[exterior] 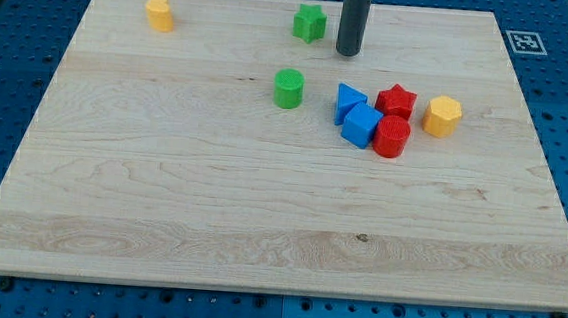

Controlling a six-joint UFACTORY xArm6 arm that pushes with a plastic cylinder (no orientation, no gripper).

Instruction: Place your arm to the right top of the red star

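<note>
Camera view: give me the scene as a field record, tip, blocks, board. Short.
tip: my tip, on the board near the view's top, just right of the green star block
target: red star block, below and right of the tip
touching target: red cylinder block, blue cube block
near target: blue triangular block left, orange hexagonal block right
others: green cylinder block; orange block, top left
surface: wooden board
</note>
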